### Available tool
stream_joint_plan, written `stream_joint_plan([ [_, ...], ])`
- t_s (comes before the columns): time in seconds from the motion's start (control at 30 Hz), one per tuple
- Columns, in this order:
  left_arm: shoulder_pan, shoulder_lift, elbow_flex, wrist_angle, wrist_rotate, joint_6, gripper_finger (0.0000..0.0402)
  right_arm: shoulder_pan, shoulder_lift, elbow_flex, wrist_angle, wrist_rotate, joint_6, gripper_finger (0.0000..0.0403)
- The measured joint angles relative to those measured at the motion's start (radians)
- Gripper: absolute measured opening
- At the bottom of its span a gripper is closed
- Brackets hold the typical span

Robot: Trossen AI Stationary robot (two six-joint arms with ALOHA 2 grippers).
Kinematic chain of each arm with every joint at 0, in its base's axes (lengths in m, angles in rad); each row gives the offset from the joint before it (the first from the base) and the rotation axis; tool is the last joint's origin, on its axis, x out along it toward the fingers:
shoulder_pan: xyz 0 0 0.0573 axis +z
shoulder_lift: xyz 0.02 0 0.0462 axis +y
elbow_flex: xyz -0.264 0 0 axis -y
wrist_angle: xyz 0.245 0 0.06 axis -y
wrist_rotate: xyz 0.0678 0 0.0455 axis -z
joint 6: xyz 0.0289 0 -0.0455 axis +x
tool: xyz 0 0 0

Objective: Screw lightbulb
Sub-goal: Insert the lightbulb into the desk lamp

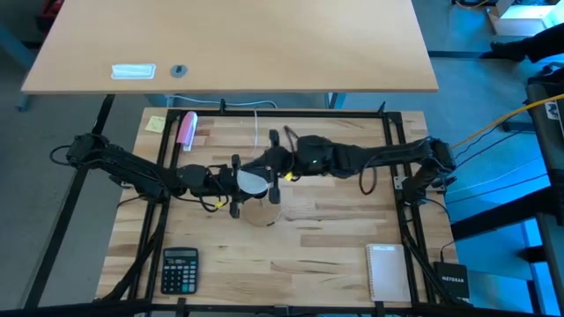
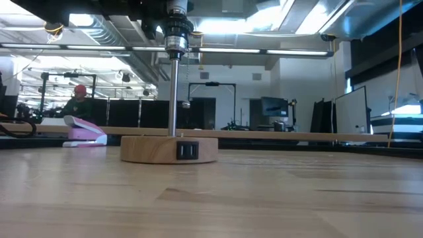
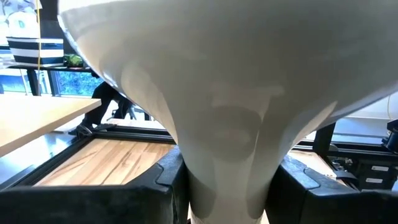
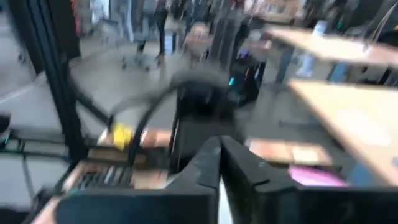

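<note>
Lightbulb (image 3: 224, 93) in left gripper (image 3: 227, 186)

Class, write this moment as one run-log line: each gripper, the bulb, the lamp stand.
left gripper: shut on lightbulb, over the stand | right gripper: shut, beside the lamp top | lamp base: upright on table | bulb seated: cannot tell

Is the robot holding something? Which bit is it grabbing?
Yes. The left gripper holds the lightbulb by its narrow neck, just under the round globe. The right gripper looks shut, with nothing seen between its fingers.
</note>
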State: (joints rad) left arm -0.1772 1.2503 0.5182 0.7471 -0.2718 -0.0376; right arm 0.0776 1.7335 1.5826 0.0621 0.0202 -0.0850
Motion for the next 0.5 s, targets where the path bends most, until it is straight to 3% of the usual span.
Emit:
stream_joint_plan([
  [0.2,0.0,0.0,-0.001,0.002,0.0,-0.004,0.0137,0.0,0.004,0.001,-0.058,-0.006,0.002,0.002],
  [0.5,0.003,0.003,-0.004,-0.043,-0.023,-0.057,0.0216,0.001,0.004,0.002,-0.075,-0.015,-0.001,0.0007],
])
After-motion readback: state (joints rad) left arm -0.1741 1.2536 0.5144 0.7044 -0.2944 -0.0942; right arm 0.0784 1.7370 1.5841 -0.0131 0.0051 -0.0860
